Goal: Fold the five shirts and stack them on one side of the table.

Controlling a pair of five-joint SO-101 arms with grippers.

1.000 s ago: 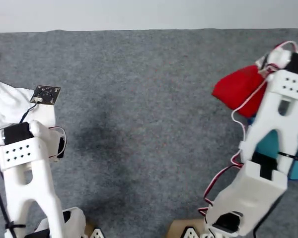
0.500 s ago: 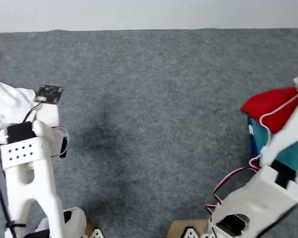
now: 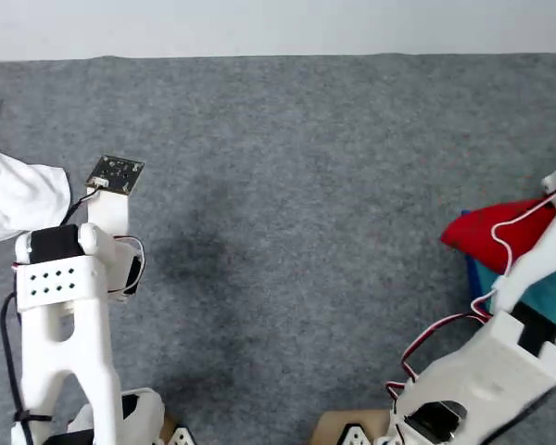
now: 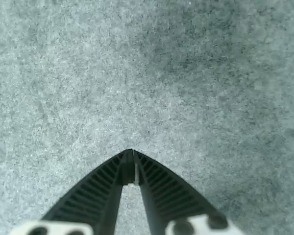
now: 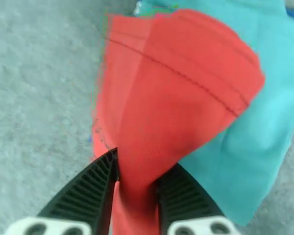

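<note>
- The right hand (image 5: 139,164) is clamped on a bunched fold of the red shirt (image 5: 176,88), which sits over the teal shirt (image 5: 264,122) at the right side of the table (image 3: 306,185).
- So narrow a pinch may let the cloth unfold or slip out, spoiling the stack.
- Any dragging could rumple the teal shirt beneath.
- The left hand (image 4: 132,156) is closed on nothing above bare table. The white shirt (image 3: 18,199) lies crumpled at the far left.
</note>
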